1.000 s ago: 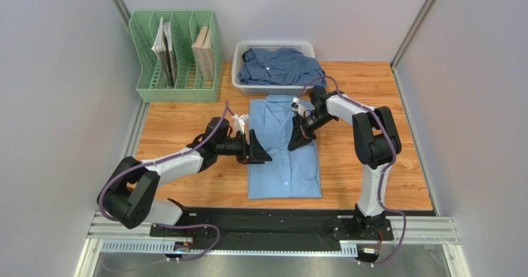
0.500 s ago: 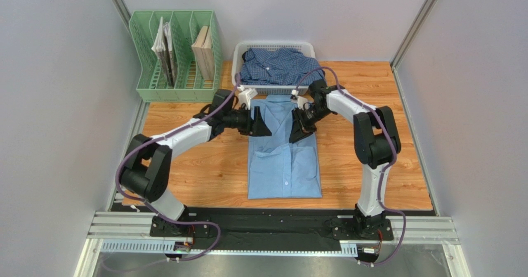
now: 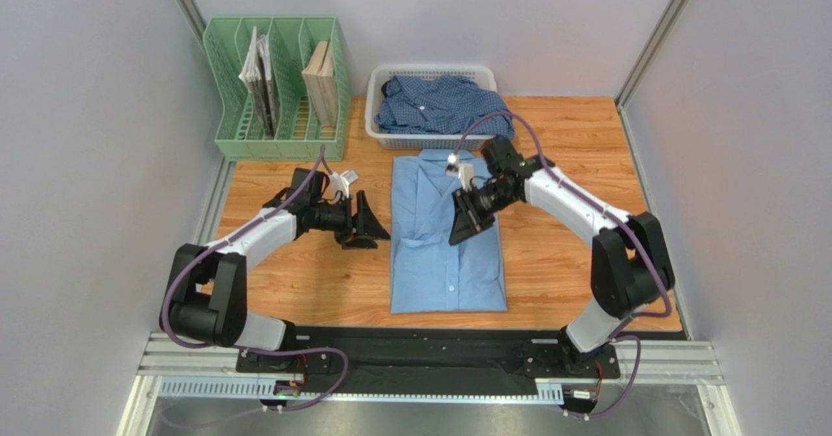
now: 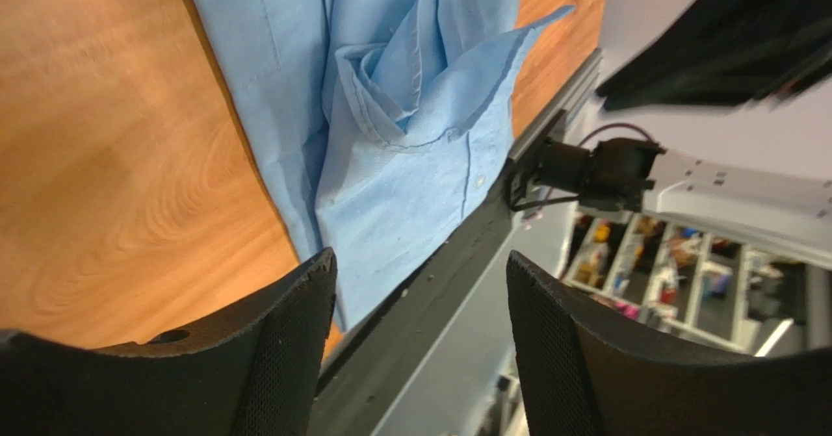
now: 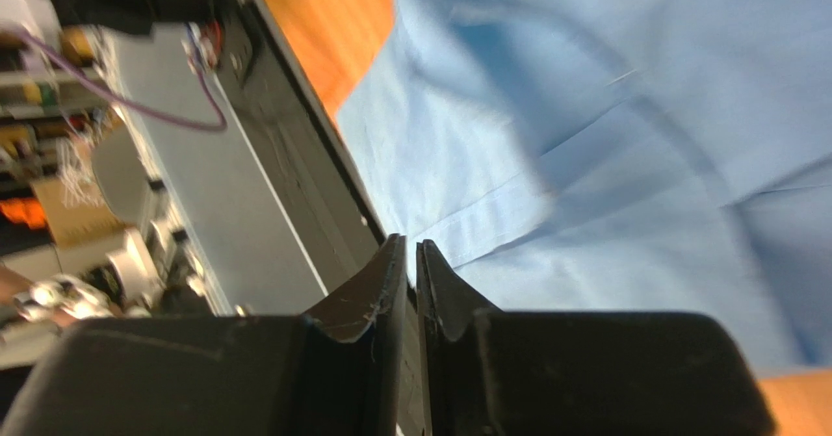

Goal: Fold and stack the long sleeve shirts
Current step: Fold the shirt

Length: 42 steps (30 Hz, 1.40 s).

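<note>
with the left pincer spread wide and empty over bare table, just left of the light blue shirt, and the right pincer pressed almost together above the shirt's right half, no cloth visible between its tips. apparently already narrowed to a long strip, buttons up, collar toward the basket holding the checked shirt. likely next: a crosswise fold. flatten the raised crease near the middle first. then pinch both corners of the near hem, lift low, carry toward the collar, match the edges, let go together. avoid dragging the bottom layer.
</note>
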Motion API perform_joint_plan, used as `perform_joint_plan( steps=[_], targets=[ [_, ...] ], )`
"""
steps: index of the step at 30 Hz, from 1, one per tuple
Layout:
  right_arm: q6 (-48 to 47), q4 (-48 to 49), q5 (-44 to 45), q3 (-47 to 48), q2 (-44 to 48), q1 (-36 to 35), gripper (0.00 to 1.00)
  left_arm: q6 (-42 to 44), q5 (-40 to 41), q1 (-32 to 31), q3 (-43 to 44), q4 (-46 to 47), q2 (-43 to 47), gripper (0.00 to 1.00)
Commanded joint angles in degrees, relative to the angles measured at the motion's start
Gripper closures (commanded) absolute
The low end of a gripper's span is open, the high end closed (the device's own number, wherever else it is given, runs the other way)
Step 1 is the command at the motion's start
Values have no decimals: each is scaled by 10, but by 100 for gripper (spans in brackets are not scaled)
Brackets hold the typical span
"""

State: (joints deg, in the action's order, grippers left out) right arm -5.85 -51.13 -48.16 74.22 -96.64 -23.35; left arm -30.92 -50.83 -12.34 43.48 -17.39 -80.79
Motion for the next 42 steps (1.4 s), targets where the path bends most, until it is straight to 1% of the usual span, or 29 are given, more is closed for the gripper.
perform_joint_plan(
  steps=[1,2,3,4,5,6,8,9,11,12,13,16,19,23,25,29,33,36,39,40,42],
  targets=[
    [-60,162,125,-103,115,-116,89,-89,-31,-9,-23,78,18,31],
    [-116,199,161,-131,133,-137,91,-80,-24,-15,-24,79,20,34],
    [-138,217,195,-143,137,-176,93,-75,-4,-22,-27,82,27,36],
    [-157,235,239,-151,133,-191,94,-70,9,-31,-37,101,34,39],
    [-167,239,250,-157,127,-203,96,-68,23,-32,-43,109,38,43],
    [-187,240,257,-159,111,-227,98,-66,49,-32,-46,119,41,45],
    [-209,260,296,-185,103,-254,99,-54,66,-32,-39,110,32,48],
    [-244,270,311,-199,104,-286,100,-55,47,-32,-30,107,7,49],
    [-278,304,379,-223,103,-323,100,-38,14,-33,-14,98,-38,53],
    [-292,311,403,-239,99,-358,100,-30,-2,-36,-5,91,-45,54],
    [-310,326,437,-243,96,-370,100,-24,-5,-36,-5,94,-44,54],
    [-321,347,464,-248,90,-403,99,6,-9,-42,-6,80,-39,54],
    [-315,351,465,-239,81,-418,99,16,5,-43,-20,78,-34,54],
    [-313,351,455,-245,48,-423,98,39,24,-49,-20,72,-54,54],
    [-319,357,447,-255,37,-422,97,59,37,-57,-7,57,-61,54],
    [-327,365,434,-267,22,-421,97,74,38,-74,16,46,-95,52],
    [-334,367,432,-266,9,-416,97,85,36,-95,34,50,-118,48],
    [-338,364,422,-266,6,-412,98,85,36,-103,37,53,-133,48],
    [-341,358,412,-268,6,-412,98,86,38,-103,55,60,-149,53],
    [-342,356,410,-268,6,-412,98,87,39,-103,64,60,-154,60],
    [-344,354,403,-269,6,-412,99,89,35,-103,95,60,-170,66]
  ],
)
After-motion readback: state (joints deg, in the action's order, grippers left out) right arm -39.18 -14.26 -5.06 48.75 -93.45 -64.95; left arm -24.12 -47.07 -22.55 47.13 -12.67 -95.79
